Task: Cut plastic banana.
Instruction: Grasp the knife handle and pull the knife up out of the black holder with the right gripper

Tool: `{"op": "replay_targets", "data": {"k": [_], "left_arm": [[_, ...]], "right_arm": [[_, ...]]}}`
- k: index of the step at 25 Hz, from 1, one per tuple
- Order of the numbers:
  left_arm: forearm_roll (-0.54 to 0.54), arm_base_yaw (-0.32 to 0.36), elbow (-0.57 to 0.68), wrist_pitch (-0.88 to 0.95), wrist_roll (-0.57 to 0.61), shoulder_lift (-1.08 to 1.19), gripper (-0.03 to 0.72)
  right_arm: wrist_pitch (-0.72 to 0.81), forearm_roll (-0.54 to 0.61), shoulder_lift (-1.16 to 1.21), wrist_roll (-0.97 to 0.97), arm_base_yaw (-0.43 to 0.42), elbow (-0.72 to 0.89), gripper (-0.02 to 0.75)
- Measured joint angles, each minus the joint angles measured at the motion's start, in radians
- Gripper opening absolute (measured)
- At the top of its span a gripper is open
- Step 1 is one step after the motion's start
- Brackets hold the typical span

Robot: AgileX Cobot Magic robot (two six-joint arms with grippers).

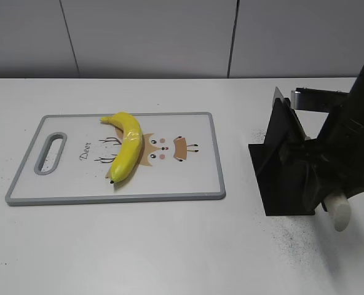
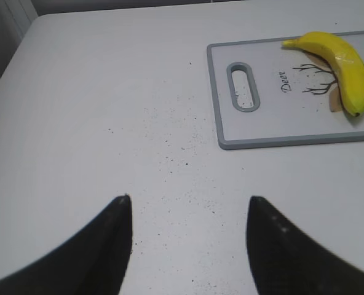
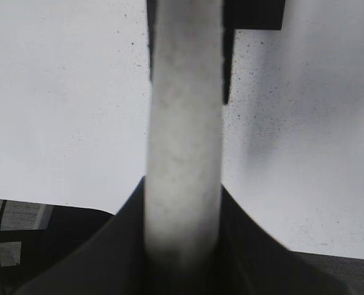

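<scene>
The plastic banana (image 1: 128, 150) is bright yellow and curved and lies across the middle of the white, grey-rimmed cutting board (image 1: 188, 184). In the left wrist view the banana (image 2: 345, 61) lies at the top right on the board (image 2: 274, 123). My left gripper (image 2: 188, 209) is open and empty over bare table, to the left of the board. My right gripper (image 3: 182, 187) is shut on the white knife handle (image 3: 185, 104). In the exterior view this gripper (image 1: 329, 178) is at the black knife stand (image 1: 283, 166), with the handle end (image 1: 342, 215) sticking out below.
A metal blade (image 1: 320, 98) shows behind the stand at the right. The board has a handle slot (image 1: 50, 152) at its left end. The white table (image 1: 170, 246) carries fine dark specks. A grey wall stands at the back.
</scene>
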Motion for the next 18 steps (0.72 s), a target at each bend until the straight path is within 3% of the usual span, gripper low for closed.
{"op": "replay_targets", "data": {"k": [18], "left_arm": [[0.0, 0.0, 0.0, 0.0, 0.0, 0.0, 0.553]], "right_arm": [[0.036, 0.0, -0.105, 0.004, 0.0, -0.001, 0.163]]}}
